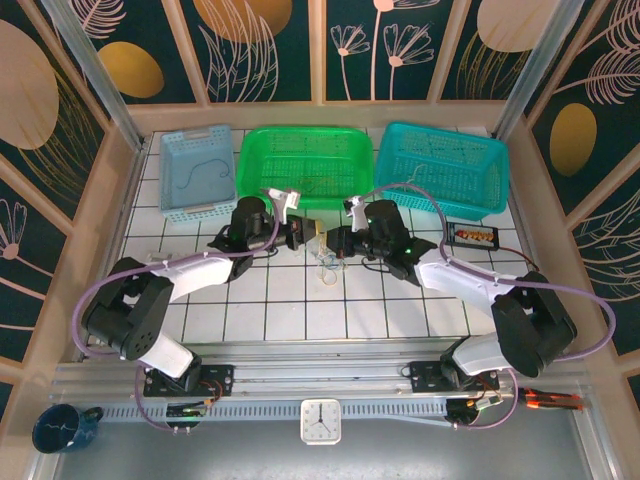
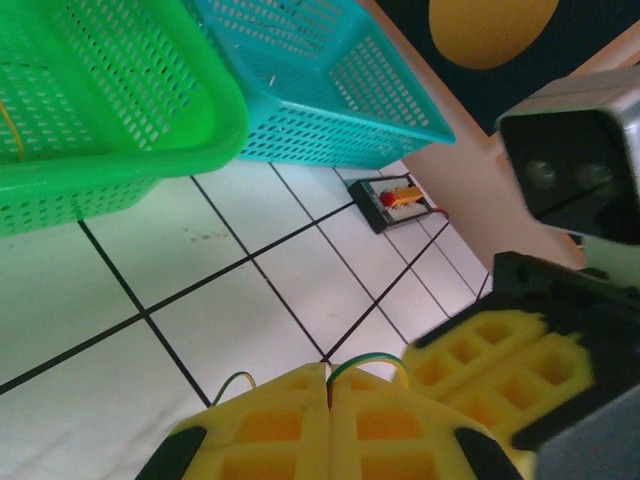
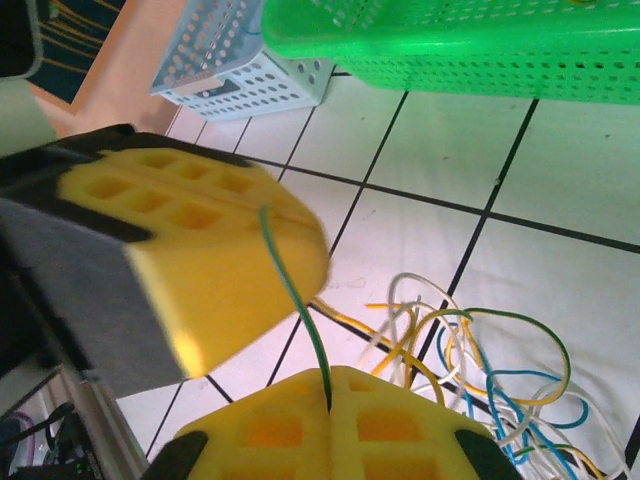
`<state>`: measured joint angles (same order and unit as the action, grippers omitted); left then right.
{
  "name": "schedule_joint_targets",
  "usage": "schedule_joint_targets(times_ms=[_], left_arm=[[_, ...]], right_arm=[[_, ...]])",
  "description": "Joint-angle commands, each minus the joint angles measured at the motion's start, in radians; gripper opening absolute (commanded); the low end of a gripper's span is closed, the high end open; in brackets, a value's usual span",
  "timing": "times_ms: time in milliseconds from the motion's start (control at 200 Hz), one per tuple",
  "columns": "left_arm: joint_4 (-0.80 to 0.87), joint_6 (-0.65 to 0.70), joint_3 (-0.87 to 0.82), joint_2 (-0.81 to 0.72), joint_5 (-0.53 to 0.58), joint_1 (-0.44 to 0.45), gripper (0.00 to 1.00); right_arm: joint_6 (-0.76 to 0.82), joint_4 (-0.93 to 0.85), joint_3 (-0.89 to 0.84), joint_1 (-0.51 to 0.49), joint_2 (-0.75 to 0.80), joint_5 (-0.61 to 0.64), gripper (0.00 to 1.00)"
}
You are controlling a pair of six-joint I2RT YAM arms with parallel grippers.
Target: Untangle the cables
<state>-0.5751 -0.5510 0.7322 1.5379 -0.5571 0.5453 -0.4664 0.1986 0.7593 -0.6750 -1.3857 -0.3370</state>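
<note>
Bright, even overhead light; near foreground blurred.

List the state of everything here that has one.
left gripper, shut on the green cable.
right gripper, shut on the same green cable.
green cable, running between both grippers.
cables, tangled in a loose heap.
light blue basket, upright, one dark wire inside.

Far edge walled off by light-blue basket (image 1: 197,170), green basket (image 1: 307,165), teal basket (image 1: 440,168); left tool (image 2: 328,385) and right tool (image 3: 330,395) crowd mid-surface (image 1: 290,315) over cables (image 1: 328,266), small black box (image 1: 472,234) at right, near tiles seemingly open.
</note>
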Motion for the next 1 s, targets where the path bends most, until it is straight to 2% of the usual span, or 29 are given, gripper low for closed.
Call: schedule_joint_targets(times_ms=[0, 90, 210, 340, 445, 641, 706, 791, 896, 996], left_arm=[[-0.086, -0.054, 0.002, -0.057, -0.033, 0.002, 0.0], [-0.1, -0.085, -0.005, -0.067, -0.038, 0.002, 0.0], [-0.107, -0.113, -0.007, -0.064, -0.042, 0.002, 0.0], [-0.13, -0.147, -0.008, -0.052, -0.057, 0.002, 0.0], [-0.147, -0.181, -0.007, -0.05, -0.067, 0.001, 0.0], [-0.129, -0.221, 0.029, -0.079, -0.075, 0.001, 0.0], [-0.113, -0.225, 0.039, -0.094, -0.075, 0.002, 0.0], [-0.09, -0.226, 0.052, -0.115, -0.06, 0.001, 0.0], [-0.065, -0.216, 0.061, -0.134, -0.04, 0.001, 0.0], [-0.05, -0.21, 0.061, -0.143, -0.017, 0.002, 0.0]], right_arm=[[-0.014, 0.065, -0.025, 0.005, 0.028, 0.056, 0.25], [-0.021, 0.094, -0.031, 0.005, 0.025, 0.077, 0.44], [-0.023, 0.135, -0.024, 0.001, 0.009, 0.086, 0.54], [-0.02, 0.167, -0.008, -0.005, -0.03, 0.103, 0.54], [-0.018, 0.194, -0.009, -0.01, -0.076, 0.124, 0.51], [-0.039, 0.246, -0.079, -0.011, -0.145, 0.163, 0.31], [-0.049, 0.256, -0.105, -0.013, -0.154, 0.168, 0.29], [-0.061, 0.264, -0.139, -0.012, -0.153, 0.174, 0.31], [-0.067, 0.243, -0.163, -0.014, -0.139, 0.179, 0.43], [-0.065, 0.199, -0.175, -0.014, -0.097, 0.19, 0.49]])
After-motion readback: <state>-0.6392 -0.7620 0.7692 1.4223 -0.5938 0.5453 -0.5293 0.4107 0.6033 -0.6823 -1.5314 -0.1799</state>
